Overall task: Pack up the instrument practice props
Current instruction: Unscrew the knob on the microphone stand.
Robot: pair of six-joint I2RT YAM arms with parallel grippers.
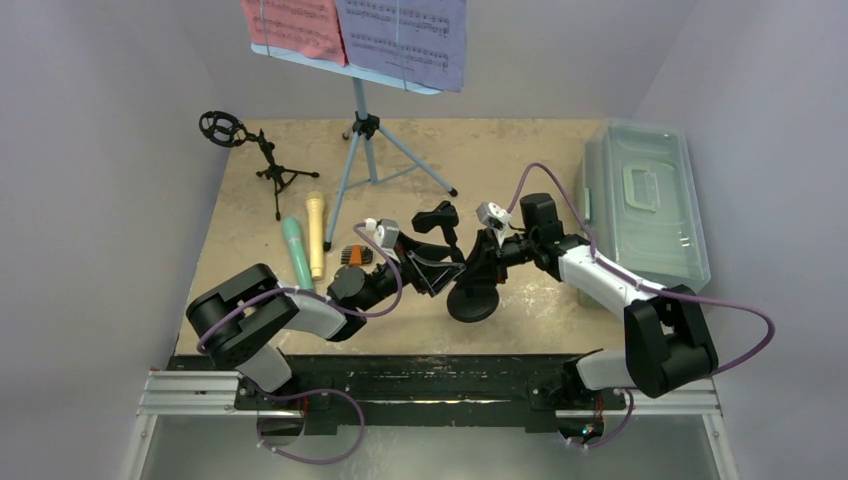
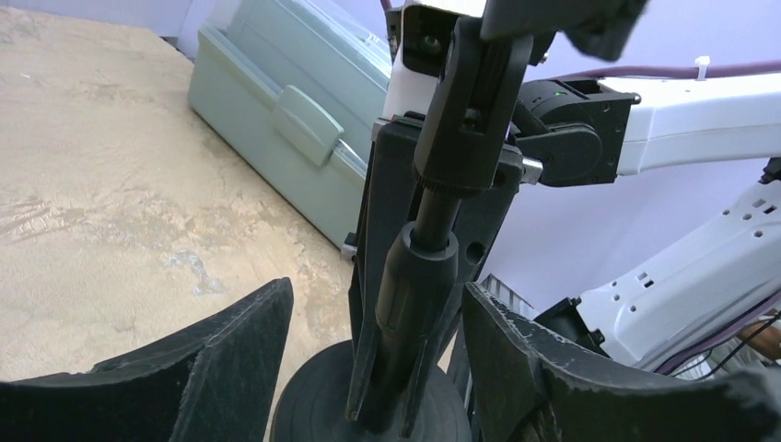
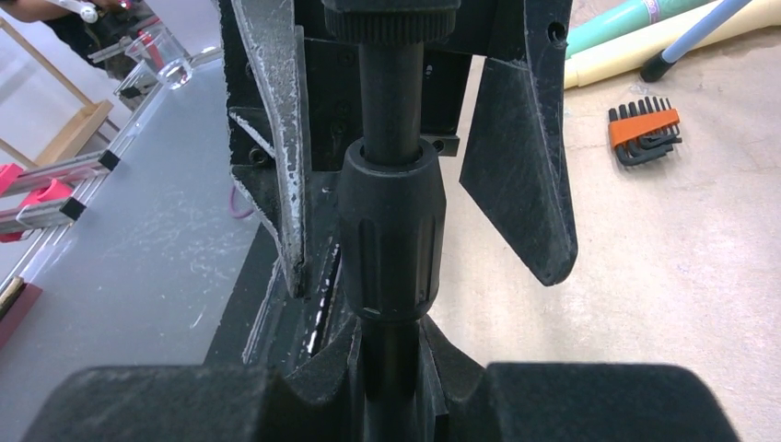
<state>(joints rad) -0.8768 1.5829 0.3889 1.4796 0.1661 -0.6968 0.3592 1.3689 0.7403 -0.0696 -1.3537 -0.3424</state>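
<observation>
Translucent grey plastic tub lies lid-shut; right end effector grips black round-based microphone stand, left end effector wide astride it.

Pale lilac walls, mottled beige tabletop

A robotics lab (white enclosure walls, aluminium mounting rail).

A translucent grey-green plastic tub with its lid closed lay along the right edge of the tan, mottled table. A small orange-and-black hex-key set rested left of centre.
</observation>
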